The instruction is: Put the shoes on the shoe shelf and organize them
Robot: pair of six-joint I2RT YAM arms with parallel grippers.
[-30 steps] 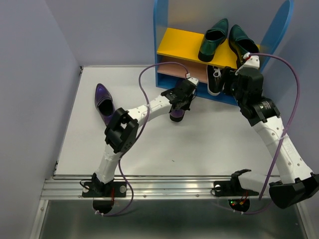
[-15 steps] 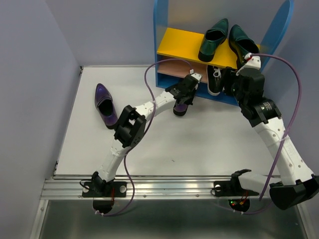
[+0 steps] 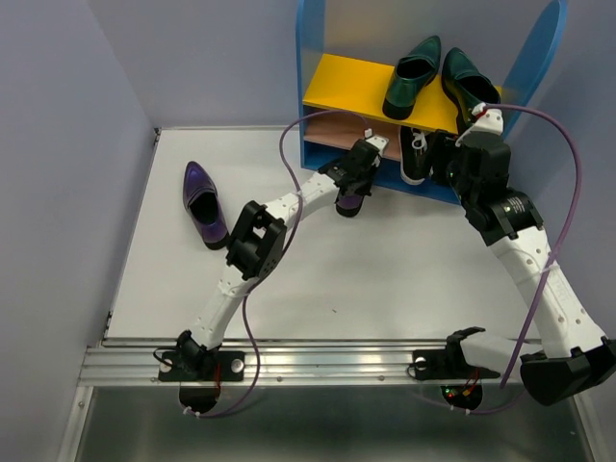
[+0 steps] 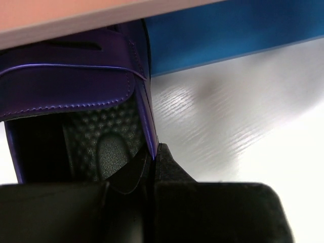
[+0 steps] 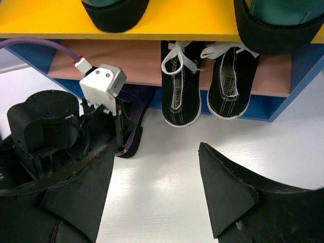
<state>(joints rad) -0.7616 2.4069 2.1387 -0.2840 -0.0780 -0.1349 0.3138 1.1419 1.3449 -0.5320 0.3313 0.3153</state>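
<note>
The shoe shelf [image 3: 306,67] stands at the back. Two green loafers [image 3: 412,75] lie on its yellow board [image 5: 45,20]. Two black sneakers [image 5: 180,91] sit on the tan middle board [image 5: 142,58]. My left gripper [image 4: 153,152] is shut on the side wall of a purple shoe [image 4: 76,86], whose toe reaches under the tan board at the shelf's left front [image 3: 348,202]. The other purple shoe [image 3: 202,202] lies on the table at the left. My right gripper [image 5: 154,162] is open and empty, hovering in front of the sneakers.
The table [image 3: 385,269] is white, with grey walls at the left and back. The shelf's blue base [image 4: 228,30] runs just behind the held shoe. The left arm's purple cable [image 3: 289,144] loops above the table near the shelf.
My left gripper has carried the purple shoe back toward the shelf, so its toe now sits under the middle board. The right arm has not moved.
</note>
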